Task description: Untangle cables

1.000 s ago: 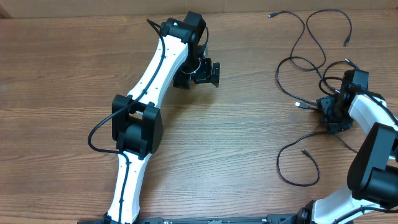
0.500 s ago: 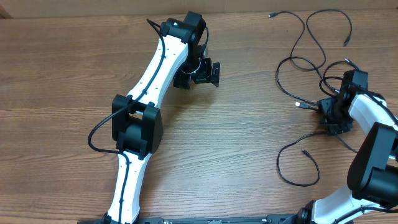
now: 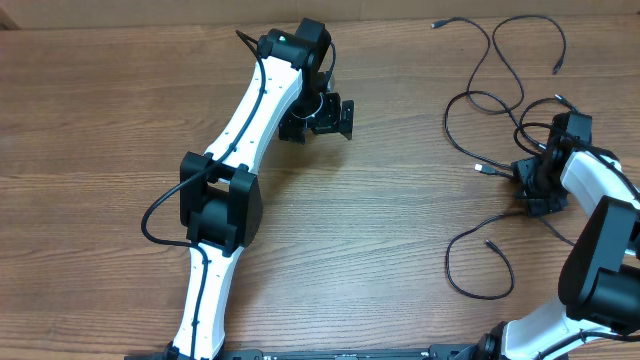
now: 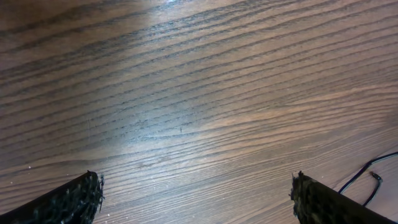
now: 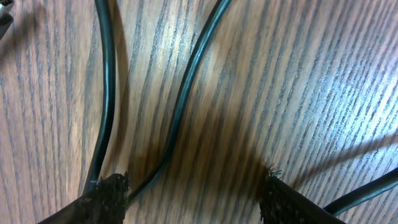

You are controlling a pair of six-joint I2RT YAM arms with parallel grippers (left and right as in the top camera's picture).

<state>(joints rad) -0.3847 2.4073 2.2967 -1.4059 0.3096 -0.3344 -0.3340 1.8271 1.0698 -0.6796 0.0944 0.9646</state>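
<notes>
Several thin black cables (image 3: 497, 58) lie in loose crossing loops on the right of the wooden table (image 3: 400, 230), and one loop (image 3: 450, 262) curls nearer the front. My right gripper (image 3: 530, 186) sits low among them. In the right wrist view it is open (image 5: 196, 199), and one cable (image 5: 186, 93) runs down between the jaws, close to the left finger (image 5: 99, 202). A second cable (image 5: 107, 93) passes outside that finger. My left gripper (image 3: 335, 118) is far from the cables at the back centre. It stands wide open (image 4: 196, 199) over bare wood.
A cable end (image 4: 367, 177) shows at the right edge of the left wrist view. A small plug with a light tip (image 3: 482, 168) lies just left of my right gripper. The table's back edge (image 3: 400, 20) runs behind the far cables.
</notes>
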